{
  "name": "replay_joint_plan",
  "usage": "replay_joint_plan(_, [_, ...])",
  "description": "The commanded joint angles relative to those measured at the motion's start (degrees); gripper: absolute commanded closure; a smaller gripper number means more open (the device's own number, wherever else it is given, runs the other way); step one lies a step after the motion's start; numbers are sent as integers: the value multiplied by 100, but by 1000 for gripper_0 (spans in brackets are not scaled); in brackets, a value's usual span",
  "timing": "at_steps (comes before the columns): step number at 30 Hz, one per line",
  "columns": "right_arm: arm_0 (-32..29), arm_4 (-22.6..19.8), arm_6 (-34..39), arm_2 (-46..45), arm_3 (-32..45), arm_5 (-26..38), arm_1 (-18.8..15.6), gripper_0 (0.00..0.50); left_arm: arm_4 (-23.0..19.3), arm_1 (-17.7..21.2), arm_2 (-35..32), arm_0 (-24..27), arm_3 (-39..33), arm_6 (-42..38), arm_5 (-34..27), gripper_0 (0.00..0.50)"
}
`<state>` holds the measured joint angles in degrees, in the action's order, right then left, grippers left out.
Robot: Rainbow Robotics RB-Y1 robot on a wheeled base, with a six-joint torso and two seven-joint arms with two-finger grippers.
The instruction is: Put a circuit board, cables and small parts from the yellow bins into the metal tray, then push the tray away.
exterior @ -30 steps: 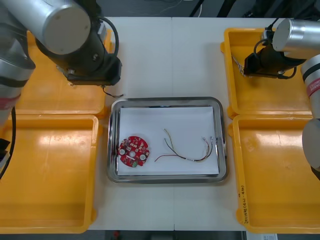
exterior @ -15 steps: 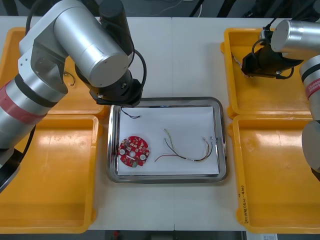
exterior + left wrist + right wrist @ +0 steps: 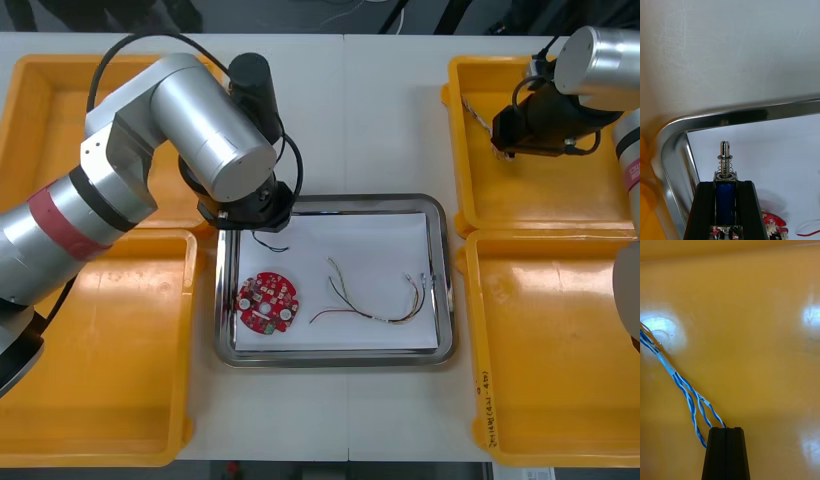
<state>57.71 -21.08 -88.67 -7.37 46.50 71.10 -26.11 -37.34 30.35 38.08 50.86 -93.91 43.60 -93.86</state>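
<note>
Grips a part in the left end effector, tray rim just ahead; risks bouncing it off on release. Pinches a cable in the right end effector over a bin; risks slipping.

The metal tray has a mirror-bright rim and a matt white floor. The yellow bin is glossy, smooth plastic. The small metal part gleams.
</note>
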Motion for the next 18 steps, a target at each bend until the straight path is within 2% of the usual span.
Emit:
replay_joint_plan(1, [-50,-107,-265,122,246,176,-421,500,69,-82,297,-164,4,-449,228,500])
replay_joint_plan(6, [-190,-186,-370,122,325,202,-561,500,87,-20,446,-234,13,-493,404,500])
replay_joint_plan(10, [-489,-318,-423,359,676,202,-772,500,105,-3,525,-278,13,-519,413,500])
replay_joint_plan(16, [-814,-942,-432,605,957,211,-1150,500,157,-3,517,-287,13,-528,421,498])
replay_joint_plan(17, [-841,-1021,-449,605,957,220,-1185,500,175,6,517,-287,13,-537,421,441])
replay_joint_plan(18, [-858,-1091,-467,605,957,220,-1212,500,201,-3,517,-287,4,-537,430,319])
